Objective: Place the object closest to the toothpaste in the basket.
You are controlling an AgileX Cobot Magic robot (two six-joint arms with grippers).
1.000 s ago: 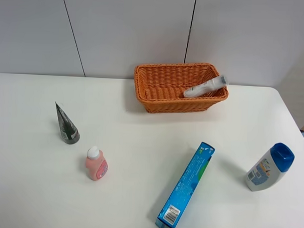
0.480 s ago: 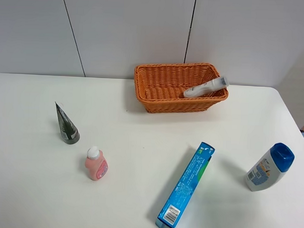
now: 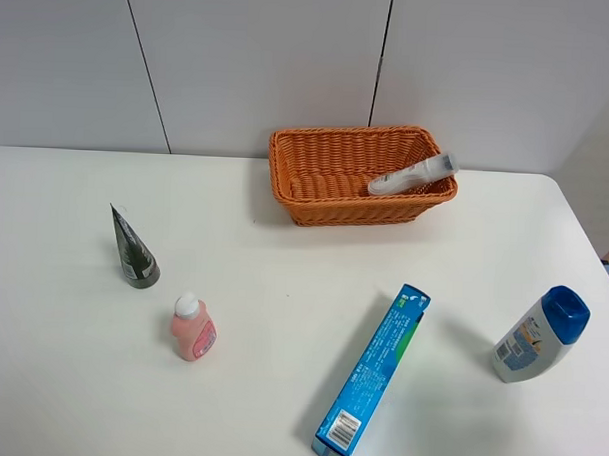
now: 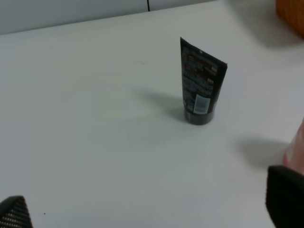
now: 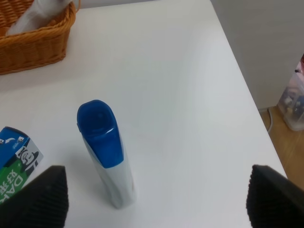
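The blue toothpaste box [image 3: 371, 374] lies on the white table, right of centre; a corner of it shows in the right wrist view [image 5: 16, 152]. A white bottle with a blue cap [image 3: 539, 334] stands to its right, also in the right wrist view [image 5: 107, 156]. A small pink bottle [image 3: 193, 328] stands to its left. The orange wicker basket [image 3: 365, 208] sits at the back and holds a white tube [image 3: 411, 174]. Neither gripper shows in the exterior high view. My left gripper [image 4: 149, 204] is open and empty. My right gripper [image 5: 154, 199] is open and empty, near the blue-capped bottle.
A dark tube [image 3: 134, 250] stands on its cap at the left, also in the left wrist view [image 4: 200, 85]. The table's right edge [image 5: 247, 95] runs close to the blue-capped bottle, with floor and a container [image 5: 292, 102] beyond it.
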